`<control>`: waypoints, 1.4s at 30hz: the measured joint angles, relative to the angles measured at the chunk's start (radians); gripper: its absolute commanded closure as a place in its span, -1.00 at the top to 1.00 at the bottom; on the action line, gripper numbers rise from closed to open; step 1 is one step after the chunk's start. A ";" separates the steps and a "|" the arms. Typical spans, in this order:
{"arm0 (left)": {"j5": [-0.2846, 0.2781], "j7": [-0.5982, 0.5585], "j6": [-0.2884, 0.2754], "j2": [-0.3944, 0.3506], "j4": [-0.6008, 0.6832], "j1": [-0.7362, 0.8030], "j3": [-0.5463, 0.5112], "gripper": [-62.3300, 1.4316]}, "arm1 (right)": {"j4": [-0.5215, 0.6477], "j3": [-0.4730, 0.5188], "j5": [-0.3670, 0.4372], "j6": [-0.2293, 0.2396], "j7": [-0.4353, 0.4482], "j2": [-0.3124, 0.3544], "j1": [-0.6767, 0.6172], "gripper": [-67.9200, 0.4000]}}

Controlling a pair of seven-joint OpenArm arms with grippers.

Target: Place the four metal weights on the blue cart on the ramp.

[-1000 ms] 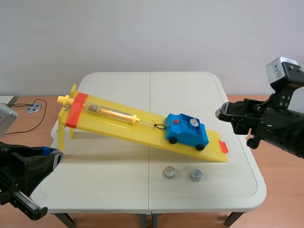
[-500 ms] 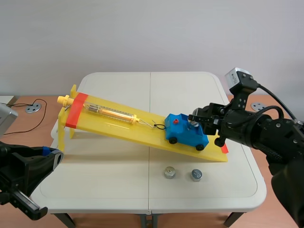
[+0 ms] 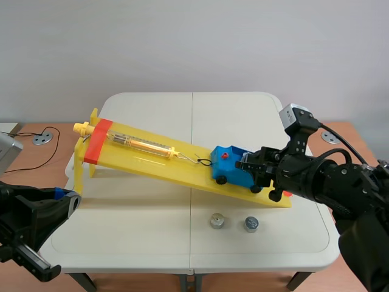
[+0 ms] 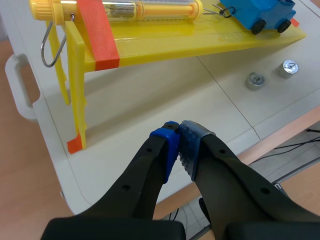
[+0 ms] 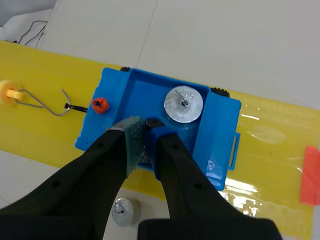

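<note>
My right claw (image 5: 143,134) is clenched on a metal weight (image 5: 143,151) over the blue cart (image 5: 216,125) low on the yellow ramp (image 5: 280,137). A second weight (image 5: 183,104) sits in the cart. A third weight (image 3: 217,221) and a fourth weight (image 3: 251,224) lie on the counter (image 3: 140,243). My left claw (image 4: 177,145) is clenched, empty.

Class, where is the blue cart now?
In the scene view, the blue plastic cart sits right of centre on the low end of the yellow ramp, under the right gripper.

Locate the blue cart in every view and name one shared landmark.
Scene view: blue cart at the yellow ramp's low end, under the right pincer.
Left wrist view: far ahead of the left pincer, on the ramp.
Right wrist view: directly under the pincer.
Shared landmark: the yellow ramp.
</note>
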 measured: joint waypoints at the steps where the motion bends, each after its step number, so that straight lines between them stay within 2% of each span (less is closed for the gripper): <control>1: 0.000 0.000 0.000 0.000 0.000 0.000 0.000 -0.83 | -0.004 0.000 0.000 0.000 0.005 0.000 0.000 -0.95; 5: 0.000 0.000 0.000 0.000 0.000 0.000 0.000 -0.83 | -0.006 0.000 0.000 0.000 0.008 0.000 0.000 -0.47; 9: 0.000 0.000 0.000 0.000 0.000 0.000 0.000 -0.83 | -0.006 0.003 0.000 0.007 0.010 0.001 0.000 -0.41; 14: 0.000 0.000 0.000 0.000 0.000 0.000 0.000 -0.83 | 0.012 0.033 0.003 0.073 0.009 0.016 -0.015 -0.22; 18: 0.000 0.000 0.000 0.000 0.000 0.000 0.000 -0.83 | 0.097 0.066 0.017 0.122 0.006 0.060 -0.077 -0.15; 26: 0.000 0.000 0.000 0.000 0.000 0.000 0.000 -0.83 | 0.371 0.127 0.019 0.145 0.006 0.174 -0.260 -0.14; 32: 0.000 0.000 0.000 0.000 0.000 0.000 0.000 -0.83 | 0.552 0.132 0.019 0.148 -0.002 0.262 -0.399 -0.14; 38: 0.000 0.000 0.000 0.000 0.000 0.000 0.000 -0.83 | 0.653 0.132 0.019 0.151 -0.006 0.278 -0.515 -0.14; 42: 0.000 0.000 0.000 0.000 0.000 0.000 0.000 -0.83 | 0.663 0.130 0.007 0.159 -0.008 0.277 -0.560 -0.14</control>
